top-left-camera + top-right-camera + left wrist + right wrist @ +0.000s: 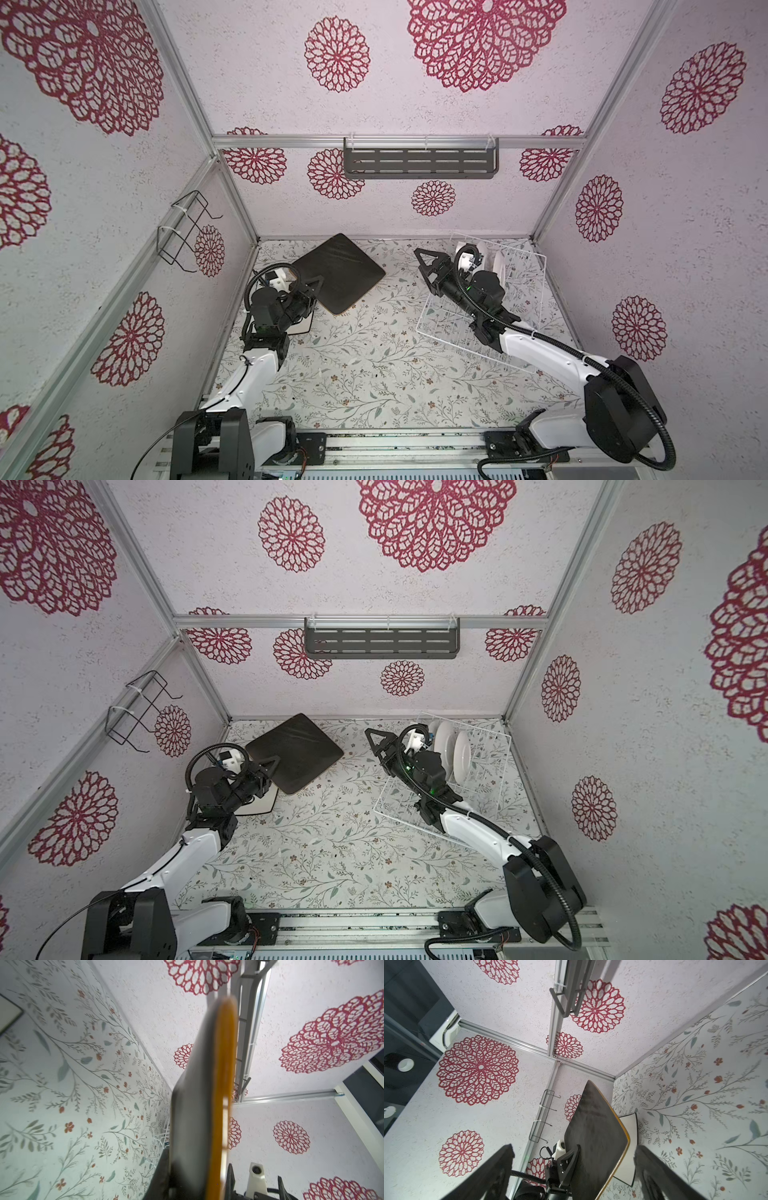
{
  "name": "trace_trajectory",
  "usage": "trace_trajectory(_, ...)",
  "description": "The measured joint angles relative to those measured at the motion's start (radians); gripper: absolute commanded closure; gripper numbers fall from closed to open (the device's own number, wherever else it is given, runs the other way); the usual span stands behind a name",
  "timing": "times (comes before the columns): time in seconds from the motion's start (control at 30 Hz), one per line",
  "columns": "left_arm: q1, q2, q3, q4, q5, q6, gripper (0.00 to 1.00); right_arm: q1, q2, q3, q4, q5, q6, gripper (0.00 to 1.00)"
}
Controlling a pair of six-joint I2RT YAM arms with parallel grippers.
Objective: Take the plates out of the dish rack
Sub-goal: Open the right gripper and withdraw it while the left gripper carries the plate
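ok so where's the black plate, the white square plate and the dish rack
black plate (340, 270): a top view, middle of its dark face
white square plate (262, 806): a top view, its visible white corner
dish rack (397, 808): a top view, bare wire floor near its front corner

White textured walls (395, 104) with red lace-like flower medallions (337, 54), joined by aluminium frame bars (291, 142). Dark grey slotted shelf (419, 163) hangs from the back bar. Black wire holder (183, 232) zip-tied to the left wall's bar. Tabletop (374, 374) covered in pale leaf-and-small-flower print. Slotted metal rail (399, 446) along the front edge. Light even and soft. A dark area (409, 1001) past the wall edge is possibly the room outside; too dim to tell.
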Motion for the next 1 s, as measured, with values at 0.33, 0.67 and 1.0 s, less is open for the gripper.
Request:
trace_trajectory(0.33, 0.1, -0.067, -0.092, -0.052, -0.046, 0.001, 1.0, -0.002, -0.002, 0.003, -0.108, 0.032, -0.056, 0.05)
trace_trajectory(0.67, 0.184, -0.153, -0.143, -0.129, -0.119, -0.005, 1.0, -0.002, -0.002, 0.003, -0.11, 0.032, -0.056, 0.05)
trace_trajectory(1.0, 0.267, -0.2, -0.212, -0.151, -0.19, -0.01, 1.0, -0.002, 0.006, 0.002, -0.108, 0.02, -0.054, 0.06)
